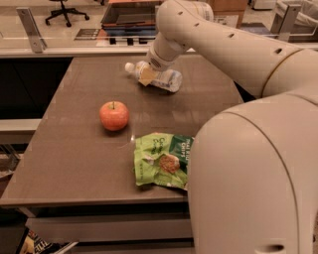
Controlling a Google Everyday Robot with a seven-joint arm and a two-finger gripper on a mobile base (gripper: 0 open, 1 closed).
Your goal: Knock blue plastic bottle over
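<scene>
The blue plastic bottle [168,80] is a clear bottle with a white cap [130,66]. It lies nearly on its side at the far middle of the brown table [74,149], cap pointing left. My gripper [147,75] is right against the bottle's middle, reaching down from the large white arm [218,44] that comes in from the right. The gripper's tip covers part of the bottle's label.
A red apple [114,115] stands left of the table's centre. A green snack bag [161,159] lies near the front edge, partly behind my arm's white body [253,178]. A counter and an office chair [63,10] stand beyond the table.
</scene>
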